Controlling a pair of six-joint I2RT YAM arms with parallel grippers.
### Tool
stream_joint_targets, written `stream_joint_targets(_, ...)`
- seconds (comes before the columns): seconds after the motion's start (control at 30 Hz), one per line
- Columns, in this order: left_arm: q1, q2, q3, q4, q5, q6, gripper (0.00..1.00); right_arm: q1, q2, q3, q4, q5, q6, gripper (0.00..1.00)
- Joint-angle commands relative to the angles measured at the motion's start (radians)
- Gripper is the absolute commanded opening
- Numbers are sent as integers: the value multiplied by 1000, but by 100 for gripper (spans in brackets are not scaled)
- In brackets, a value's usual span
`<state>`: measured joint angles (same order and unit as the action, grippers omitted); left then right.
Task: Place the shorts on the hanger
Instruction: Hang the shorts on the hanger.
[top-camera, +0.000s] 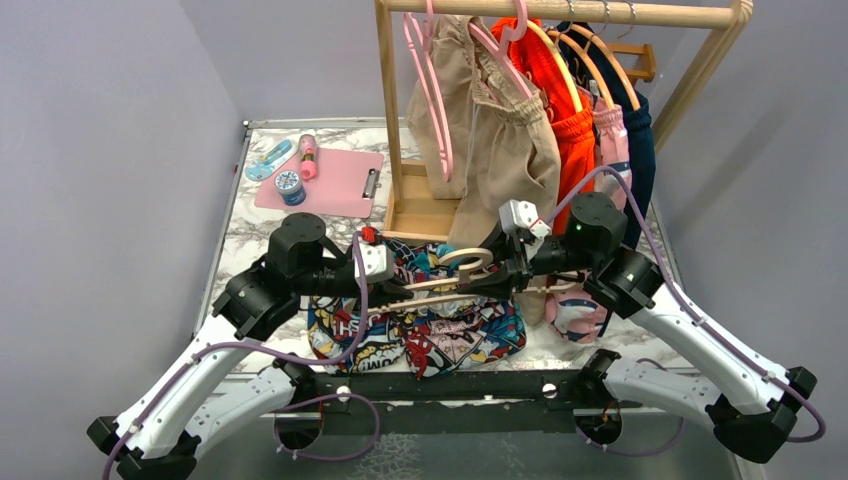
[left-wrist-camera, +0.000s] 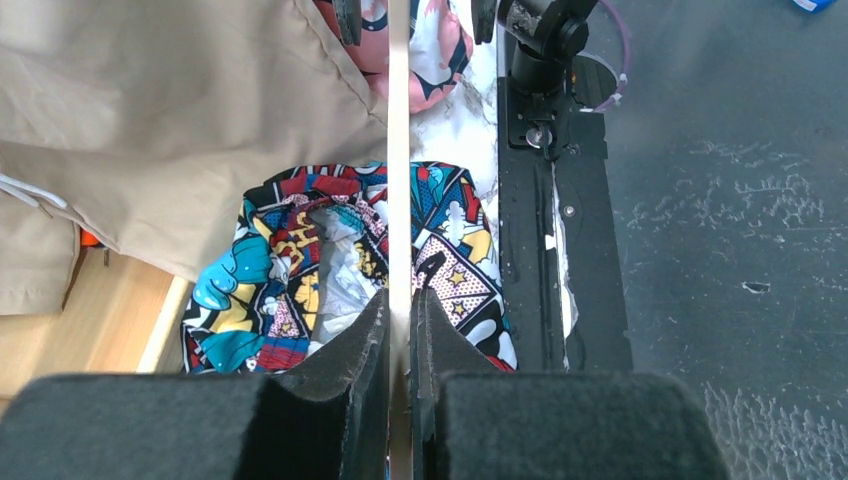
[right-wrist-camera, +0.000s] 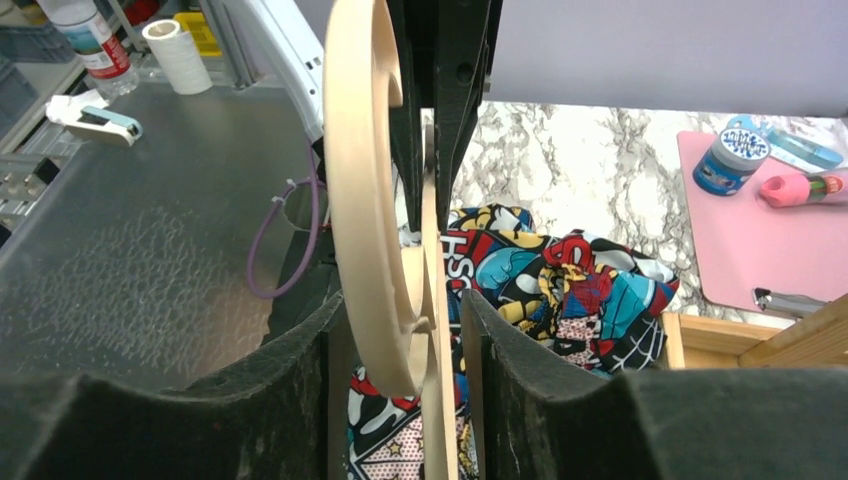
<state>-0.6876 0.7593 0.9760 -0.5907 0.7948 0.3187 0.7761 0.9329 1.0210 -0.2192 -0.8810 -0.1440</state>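
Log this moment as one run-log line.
left gripper: shut on hanger bar | right gripper: straddles hanger's hook end, grip unclear | shorts: crumpled on table, under hanger, not hung

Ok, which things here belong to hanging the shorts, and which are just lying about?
For the job: shorts, hanger.
Just about: beige shorts, orange garment, rack, clipboard.

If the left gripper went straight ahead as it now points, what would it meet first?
Probably the right gripper, facing it further along the hanger that the left gripper pinches; the shorts lie below that line.
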Motion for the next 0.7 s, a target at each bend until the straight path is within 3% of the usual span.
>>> stream_joint_targets(0.0, -3, -1, 32, 33, -6, 16, 0, 7, 7, -10, 73, 6, 32, 43)
stream_joint_targets(0.27, -3, 0, 37, 33, -9, 20, 0, 9, 25, -9, 57, 10, 37, 33)
stream_joint_targets(0.57, -4, 1, 41, 34, -14, 32, 0, 12, 24, -15, 34, 26, 20, 30)
stream_joint_targets(0.67, -4, -2, 35, 33, -17, 33, 0, 14, 20, -19, 33, 30, 17, 14)
